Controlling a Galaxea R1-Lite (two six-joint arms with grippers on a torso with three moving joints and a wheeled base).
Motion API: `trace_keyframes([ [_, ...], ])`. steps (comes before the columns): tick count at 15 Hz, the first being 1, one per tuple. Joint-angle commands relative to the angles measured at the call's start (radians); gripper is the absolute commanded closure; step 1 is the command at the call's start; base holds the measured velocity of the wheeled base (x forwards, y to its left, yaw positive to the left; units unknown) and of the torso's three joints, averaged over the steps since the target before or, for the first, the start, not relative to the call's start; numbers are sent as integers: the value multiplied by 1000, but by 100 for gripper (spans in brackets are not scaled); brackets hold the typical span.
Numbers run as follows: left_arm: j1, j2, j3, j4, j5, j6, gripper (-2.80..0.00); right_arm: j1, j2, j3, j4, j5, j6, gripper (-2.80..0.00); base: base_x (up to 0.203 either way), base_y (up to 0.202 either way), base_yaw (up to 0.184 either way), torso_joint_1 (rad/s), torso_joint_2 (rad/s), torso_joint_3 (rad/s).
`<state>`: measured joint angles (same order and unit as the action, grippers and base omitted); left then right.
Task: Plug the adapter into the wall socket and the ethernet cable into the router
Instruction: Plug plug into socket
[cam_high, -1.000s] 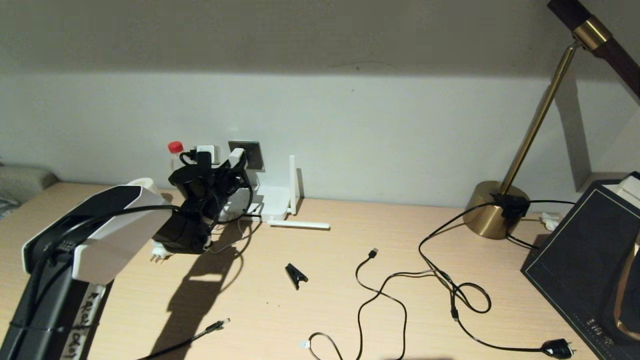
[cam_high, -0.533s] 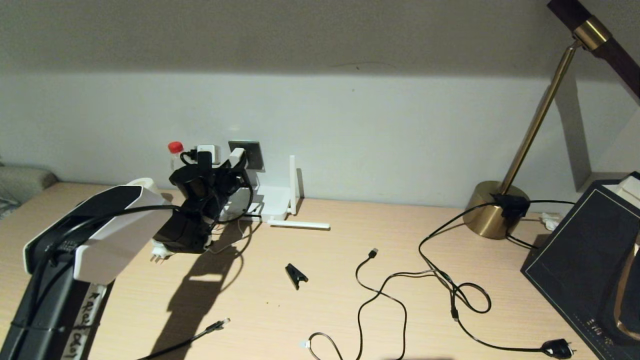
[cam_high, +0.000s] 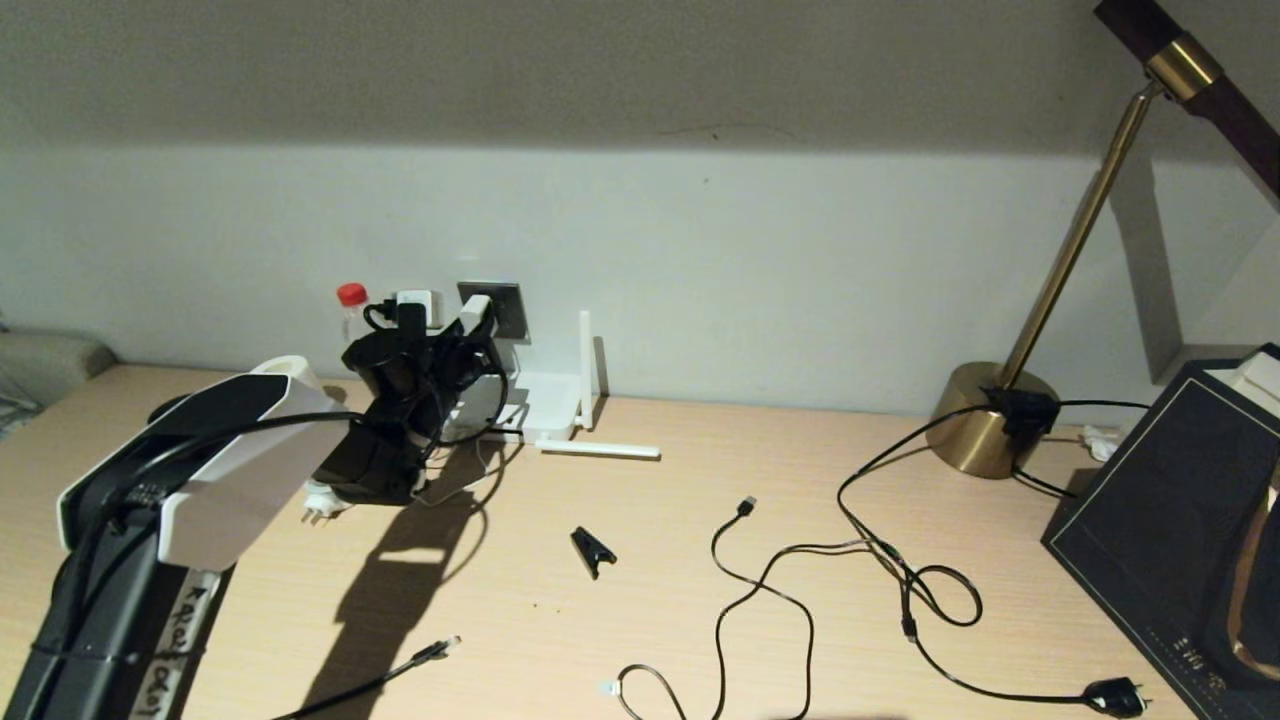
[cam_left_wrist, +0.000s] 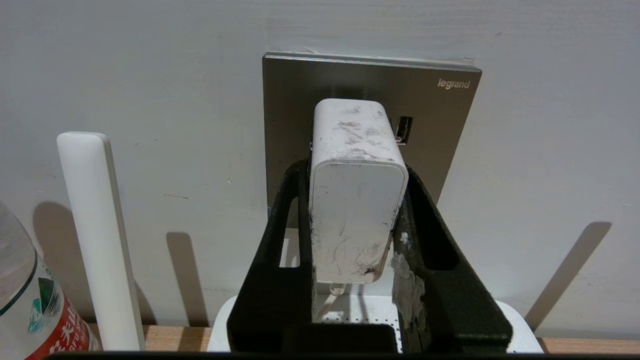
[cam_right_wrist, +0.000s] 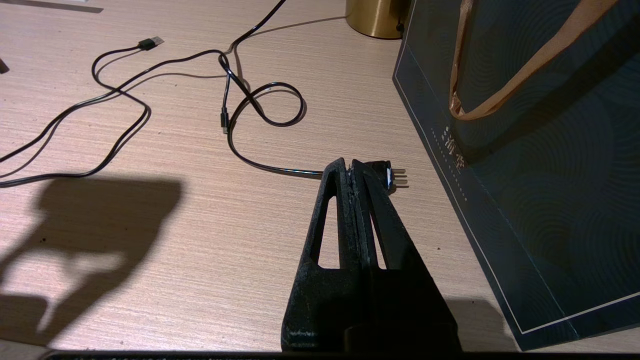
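Both fingers of left gripper (cam_left_wrist: 356, 200) clamp the adapter (cam_left_wrist: 356, 185), its front against the wall socket (cam_left_wrist: 300, 100), above the router (cam_high: 548, 400). Right gripper (cam_right_wrist: 352, 167): closed, empty, over the desk (cam_right_wrist: 150, 250).

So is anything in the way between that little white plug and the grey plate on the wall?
Nothing visible is. The left gripper holds the adapter by its sides, its front end right at the wall socket. The router lies below on the desk, and an antenna and bottle stand off to one side.
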<state>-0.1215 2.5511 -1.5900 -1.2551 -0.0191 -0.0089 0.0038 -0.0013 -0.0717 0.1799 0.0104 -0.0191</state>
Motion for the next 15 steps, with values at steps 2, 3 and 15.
trace_keyframes([
  [2, 2, 14, -11, -2, -1, 1, 0, 1, 1, 0, 1, 0, -1, 0, 0, 0, 0, 0, 0, 0],
  [3, 4, 21, -21, 5, 0, 1, 0, 1, 1, 0, 1, 0, -1, 0, 0, 0, 0, 0, 0, 0],
  [15, 8, 49, -91, 46, 2, 3, 0, 1, 1, 0, 1, 0, -1, 0, 0, 0, 0, 0, 0, 0],
])
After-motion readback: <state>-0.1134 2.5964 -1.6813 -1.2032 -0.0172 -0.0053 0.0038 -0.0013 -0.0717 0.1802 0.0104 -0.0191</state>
